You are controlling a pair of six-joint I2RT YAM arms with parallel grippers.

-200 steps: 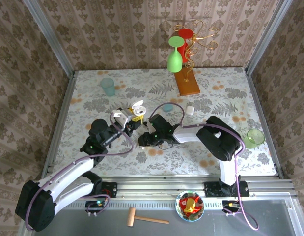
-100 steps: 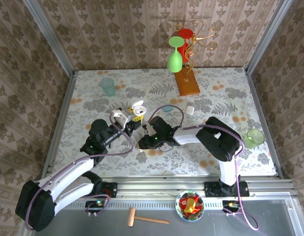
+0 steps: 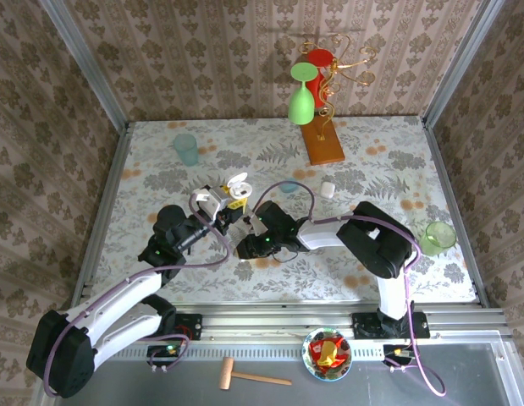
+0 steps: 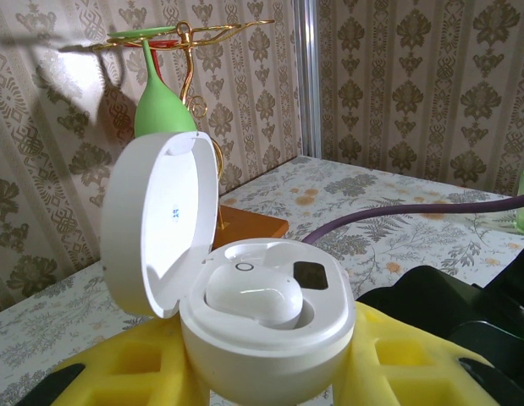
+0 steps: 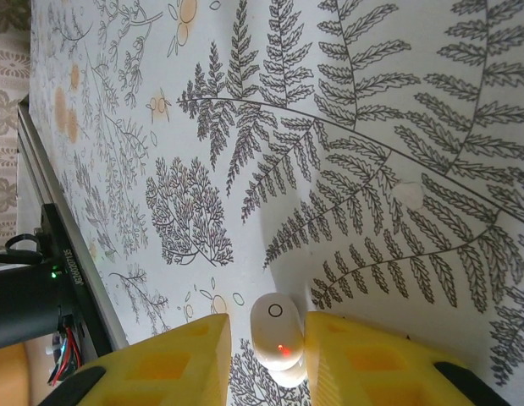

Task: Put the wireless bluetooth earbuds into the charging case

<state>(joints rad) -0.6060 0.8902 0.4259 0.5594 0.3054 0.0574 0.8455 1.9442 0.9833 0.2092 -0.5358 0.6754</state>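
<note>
My left gripper [image 4: 270, 365] is shut on the white charging case [image 4: 274, 342], its yellow fingers [image 4: 414, 355] pressing both sides. The lid [image 4: 156, 224] stands open and one white earbud [image 4: 253, 293] sits in a socket. From above, the case [image 3: 237, 187] is held left of centre over the table. My right gripper [image 3: 244, 246] is low over the tablecloth just below it. In the right wrist view a second white earbud [image 5: 276, 331] with a red light lies between the yellow fingers [image 5: 173, 359]. It touches the right one, with a gap to the left one.
A teal cup [image 3: 186, 149] stands at the back left. A green wine glass [image 3: 301, 97] hangs on a gold stand with a wooden base [image 3: 322, 144]. A small white case [image 3: 328, 189] lies right of centre, and a green cup [image 3: 437, 237] sits near the right edge.
My right gripper has slid a little to the left and nearer, staying low over the cloth. The left arm and the open case have not moved.
</note>
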